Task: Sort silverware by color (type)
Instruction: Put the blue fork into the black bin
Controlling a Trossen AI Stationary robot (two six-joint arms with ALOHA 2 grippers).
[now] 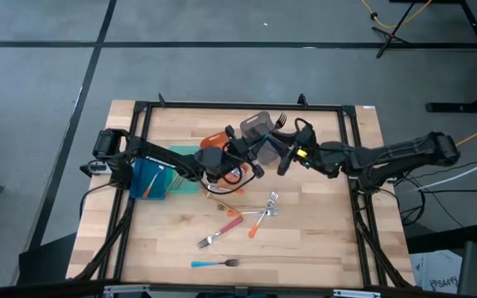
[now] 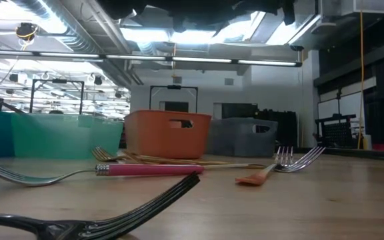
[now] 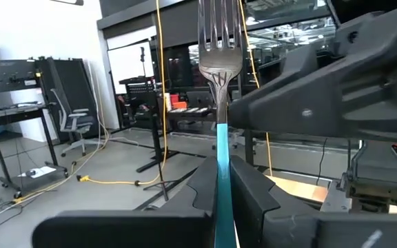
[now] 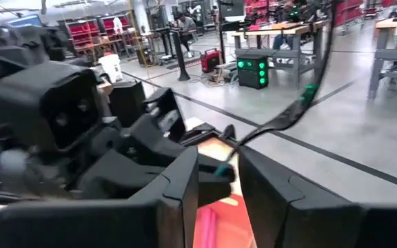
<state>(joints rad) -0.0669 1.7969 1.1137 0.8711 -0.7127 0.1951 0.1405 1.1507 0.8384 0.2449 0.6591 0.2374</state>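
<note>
While the left end effector pinches one blue-handled fork, the grey bin holds a fork.

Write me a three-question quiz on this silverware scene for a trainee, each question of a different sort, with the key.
1. True or false: the left claw is empty.
2. Which bin stands between the teal bin and the grey bin in the low view? A) the orange bin B) a yellow bin C) a white bin
3. Fill in: the lone fork, lying apart from the others near the table edge in the high view, has a ____ handle.

Key: 1 false, it is shut on the held fork, tines pointing away from it; 2 A; 3 blue.
</note>
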